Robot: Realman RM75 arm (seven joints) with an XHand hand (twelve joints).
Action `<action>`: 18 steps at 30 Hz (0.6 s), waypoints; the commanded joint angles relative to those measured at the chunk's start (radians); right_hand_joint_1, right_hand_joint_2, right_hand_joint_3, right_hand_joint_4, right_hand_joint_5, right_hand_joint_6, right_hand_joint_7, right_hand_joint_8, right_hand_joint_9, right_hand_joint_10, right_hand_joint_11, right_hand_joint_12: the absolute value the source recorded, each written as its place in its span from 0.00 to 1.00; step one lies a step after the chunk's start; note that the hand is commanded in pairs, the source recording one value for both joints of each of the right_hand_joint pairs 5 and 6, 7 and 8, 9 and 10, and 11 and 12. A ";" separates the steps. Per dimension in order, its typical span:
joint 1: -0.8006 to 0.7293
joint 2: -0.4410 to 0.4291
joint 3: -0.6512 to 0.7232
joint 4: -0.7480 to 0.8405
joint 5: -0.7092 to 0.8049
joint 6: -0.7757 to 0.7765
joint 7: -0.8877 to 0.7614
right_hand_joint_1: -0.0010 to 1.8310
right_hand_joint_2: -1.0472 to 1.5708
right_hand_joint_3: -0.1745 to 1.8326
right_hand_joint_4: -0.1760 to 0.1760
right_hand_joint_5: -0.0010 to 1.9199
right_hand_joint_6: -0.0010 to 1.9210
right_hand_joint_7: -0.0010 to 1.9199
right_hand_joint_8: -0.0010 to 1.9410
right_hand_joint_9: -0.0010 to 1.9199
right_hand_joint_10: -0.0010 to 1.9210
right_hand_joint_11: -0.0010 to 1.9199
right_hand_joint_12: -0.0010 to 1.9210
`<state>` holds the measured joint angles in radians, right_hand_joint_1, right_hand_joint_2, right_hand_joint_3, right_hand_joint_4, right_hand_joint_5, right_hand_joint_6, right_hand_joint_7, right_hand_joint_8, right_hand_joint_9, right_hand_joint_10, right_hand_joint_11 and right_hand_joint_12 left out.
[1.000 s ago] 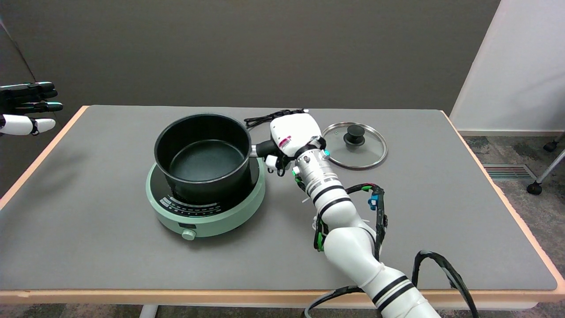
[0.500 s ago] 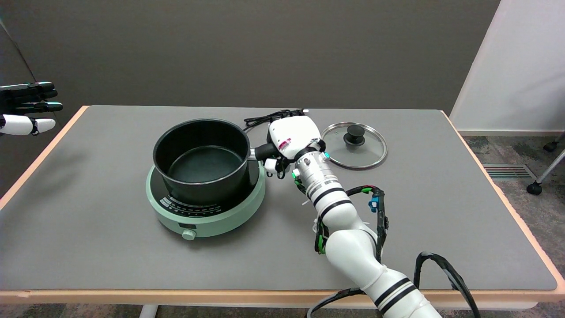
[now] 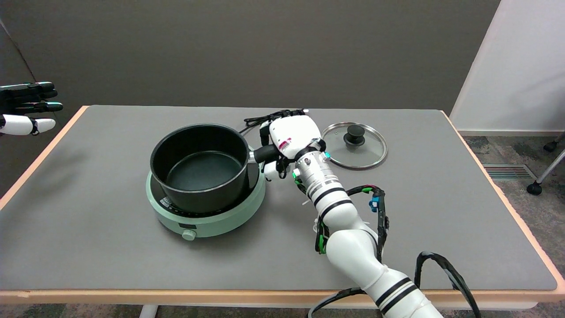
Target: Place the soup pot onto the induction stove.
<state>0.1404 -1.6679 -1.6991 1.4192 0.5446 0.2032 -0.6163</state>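
A black soup pot (image 3: 201, 168) sits on the pale green induction stove (image 3: 205, 211) left of the table's middle. Its short black handle (image 3: 264, 153) sticks out to the right. My right hand (image 3: 289, 138) grips that handle, its white back facing up and its fingers wrapped around the handle from above. The pot's base hides most of the stove's dark top, and only the control strip and knob (image 3: 188, 235) at the front show.
A glass lid with a black knob (image 3: 354, 144) lies flat to the right of my hand. The stove's black power cord (image 3: 265, 117) trails behind the hand. The idle left hand (image 3: 26, 108) hangs at the upper left. The grey table (image 3: 110, 260) ends in a wooden edge.
The pot has come down and slightly left onto the stove, now covering more of its top. My right hand has stayed at about the same height, still gripping the handle.
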 commanded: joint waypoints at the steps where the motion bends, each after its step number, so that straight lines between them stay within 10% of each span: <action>1: 0.011 0.024 -0.012 0.007 0.004 0.008 -0.001 0.50 0.54 0.99 1.00 0.42 0.42 0.42 0.42 0.42 0.42 0.42 0.42; 18: 0.073 0.024 -0.012 -0.045 0.005 0.019 -0.001 0.51 0.49 0.99 1.00 0.39 0.39 0.39 0.39 0.39 0.39 0.39 0.39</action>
<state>0.1636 -1.6490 -1.7075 1.4184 0.5475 0.2164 -0.6167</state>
